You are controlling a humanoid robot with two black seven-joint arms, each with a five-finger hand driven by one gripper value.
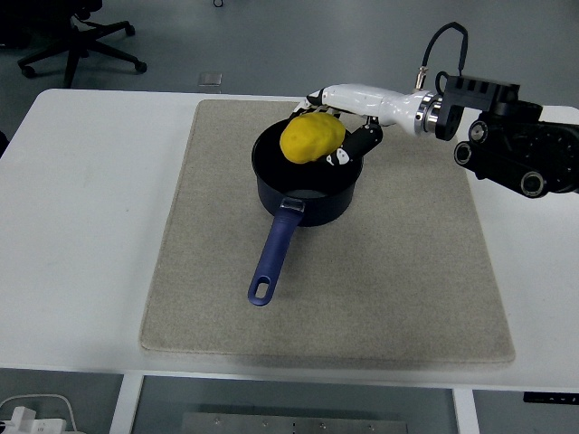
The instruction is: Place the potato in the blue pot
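Over on the left the white table [81, 208] is just bare surface, with the wheeled base of a black office chair [77, 41] on the floor beyond its far edge. A white cable and plug [27, 418] peek in at the bottom left corner, below the table's near edge.

Next comes the big beige rectangular mat [380, 289], which takes up most of the middle. The dark blue pot with the long blue handle [308, 185] sits on the far half of the mat, handle pointing toward the near edge and a bit left. Lots of open mat all around it, especially on the near side and to the right.

The lumpy yellow potato [312, 137] is right at the pot's mouth, over the far part of the opening, and looks partly below the rim. Can't tell if it's touching the inside.

The white and black right hand [348, 136] comes in from the right and has its fingers wrapped on the potato. Its black arm [516, 145] hangs over the table's right side.
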